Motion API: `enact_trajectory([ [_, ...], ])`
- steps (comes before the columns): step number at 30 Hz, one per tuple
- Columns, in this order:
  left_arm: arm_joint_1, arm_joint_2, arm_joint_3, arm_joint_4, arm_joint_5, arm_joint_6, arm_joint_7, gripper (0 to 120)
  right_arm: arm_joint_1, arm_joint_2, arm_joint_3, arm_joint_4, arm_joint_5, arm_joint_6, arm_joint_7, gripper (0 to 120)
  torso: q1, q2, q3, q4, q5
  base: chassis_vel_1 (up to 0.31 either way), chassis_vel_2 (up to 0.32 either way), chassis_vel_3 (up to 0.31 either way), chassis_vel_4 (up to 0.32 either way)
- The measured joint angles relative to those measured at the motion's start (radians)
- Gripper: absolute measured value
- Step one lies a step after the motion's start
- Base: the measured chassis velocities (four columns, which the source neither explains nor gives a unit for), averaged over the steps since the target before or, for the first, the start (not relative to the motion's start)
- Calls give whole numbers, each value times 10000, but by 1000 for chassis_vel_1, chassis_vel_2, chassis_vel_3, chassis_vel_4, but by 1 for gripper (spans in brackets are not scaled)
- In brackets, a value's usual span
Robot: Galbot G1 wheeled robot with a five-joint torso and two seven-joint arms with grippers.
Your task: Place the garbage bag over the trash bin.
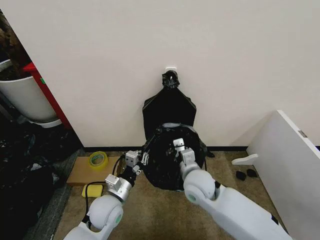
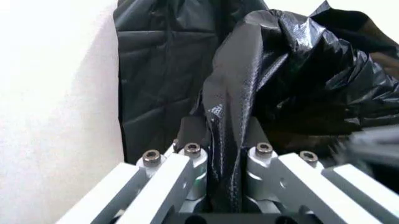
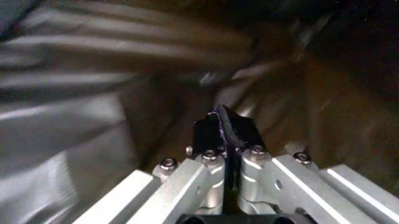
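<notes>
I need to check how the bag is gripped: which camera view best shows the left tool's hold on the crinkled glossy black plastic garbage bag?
The left wrist view: the left tool pinches a fold of the crinkled glossy black plastic garbage bag up close. The head view shows that from afar; the right wrist view shows the right tool gripping film.

Wall (image 1: pixel 225 60): standing directly behind bag (image 1: pixel 167 170), blocking the far side. Tape roll (image 1: pixel 98 158), white panel (image 1: pixel 290 160): flanking. Carpet (image 1: pixel 160 210) in front: lying open.

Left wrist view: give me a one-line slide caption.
Left hand pinches a fold of the crinkled black garbage bag beside the white wall.
</notes>
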Motion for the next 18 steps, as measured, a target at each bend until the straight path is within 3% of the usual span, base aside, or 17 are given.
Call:
enact_trajectory([
  [2, -6, -17, 27, -1, -2, -70, 56, 5, -24, 88, -7, 63, 712, -220, 202, 0, 0, 0, 0, 1, 1, 0, 0, 0, 0],
  [7, 19, -44, 27, -120, -36, -198, 159, 5, -24, 228, -180, -380, 806, -267, 250, 0, 0, 0, 0, 2, 2, 0, 0, 0, 0],
  [11, 75, -16, -37, -278, -78, -257, 194, 5, -178, 119, -421, -1191, -1404, -174, -300, 0, 0, 0, 1, 1, 1, 0, 0, 0, 0],
  [18, 159, -17, -74, -354, -29, -262, 196, 5, -348, -158, -460, -1371, -2977, -287, -476, 0, 0, 0, 0, 1, 1, 0, 0, 0, 0],
])
